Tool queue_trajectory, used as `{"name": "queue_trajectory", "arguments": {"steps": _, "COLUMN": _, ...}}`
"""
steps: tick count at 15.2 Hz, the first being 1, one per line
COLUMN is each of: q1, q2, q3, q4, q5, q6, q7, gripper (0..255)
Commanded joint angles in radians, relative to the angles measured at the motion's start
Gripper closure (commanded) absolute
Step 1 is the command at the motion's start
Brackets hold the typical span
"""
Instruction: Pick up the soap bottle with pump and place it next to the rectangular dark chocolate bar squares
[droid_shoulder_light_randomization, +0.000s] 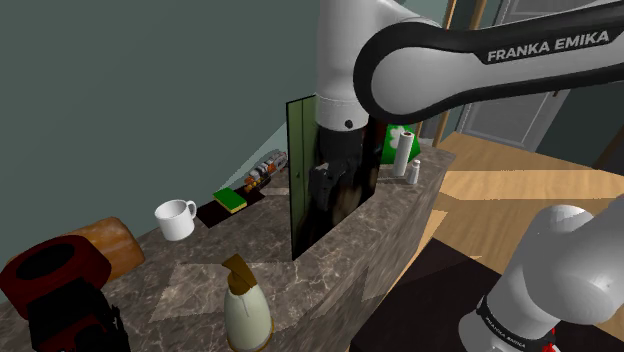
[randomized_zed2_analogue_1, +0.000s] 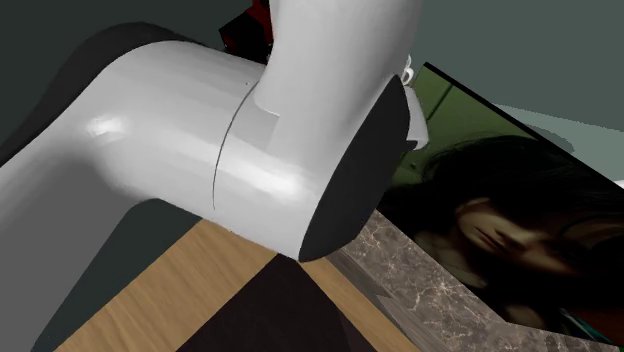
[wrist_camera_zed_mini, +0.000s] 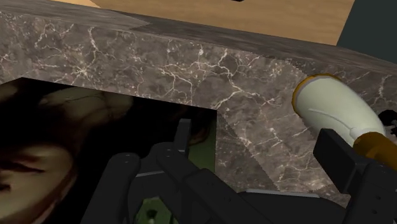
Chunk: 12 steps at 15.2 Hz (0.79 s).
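Note:
The soap bottle (droid_shoulder_light_randomization: 247, 312) is cream with a brownish pump and stands upright near the marble counter's (droid_shoulder_light_randomization: 330, 255) front edge. A dark flat chocolate bar (droid_shoulder_light_randomization: 213, 211) lies farther back, between a white mug (droid_shoulder_light_randomization: 175, 218) and a green and yellow sponge (droid_shoulder_light_randomization: 232, 200). My black gripper (droid_shoulder_light_randomization: 332, 195) hangs low over the counter in front of an upright dark picture panel (droid_shoulder_light_randomization: 300, 170), well to the shoulder view's right of the bottle. In the wrist view the gripper (wrist_camera_zed_mini: 232, 181) is open and holds nothing. The bottle (wrist_camera_zed_mini: 331, 108) shows beyond its right finger (wrist_camera_zed_mini: 347, 167).
A brown loaf (droid_shoulder_light_randomization: 112, 245) and a red and black appliance (droid_shoulder_light_randomization: 55, 280) sit at the shoulder view's left. A bottle (droid_shoulder_light_randomization: 265, 170) lies behind the sponge. A paper roll (droid_shoulder_light_randomization: 402, 150) and a shaker (droid_shoulder_light_randomization: 414, 172) stand at the counter's far end. Wooden floor (droid_shoulder_light_randomization: 520, 185) lies beyond.

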<state>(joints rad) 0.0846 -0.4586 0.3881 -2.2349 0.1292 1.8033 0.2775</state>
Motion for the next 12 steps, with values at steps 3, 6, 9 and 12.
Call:
{"name": "queue_trajectory", "arguments": {"steps": 3, "q1": 0.007, "q2": 0.117, "q3": 0.08, "q4": 0.075, "q5": -0.014, "q6": 0.042, "q7": 0.092, "gripper": 0}}
{"name": "queue_trajectory", "arguments": {"steps": 6, "q1": 0.012, "q2": 0.216, "q3": 0.14, "q4": 0.138, "q5": -0.045, "q6": 0.073, "q7": 0.168, "gripper": 0}}
{"name": "queue_trajectory", "arguments": {"steps": 9, "q1": 0.021, "q2": 0.326, "q3": 0.196, "q4": 0.212, "q5": -0.094, "q6": 0.095, "q7": 0.25, "gripper": 0}}
{"name": "queue_trajectory", "arguments": {"steps": 12, "q1": 0.041, "q2": 0.446, "q3": 0.242, "q4": 0.298, "q5": -0.163, "q6": 0.107, "q7": 0.338, "gripper": 0}}
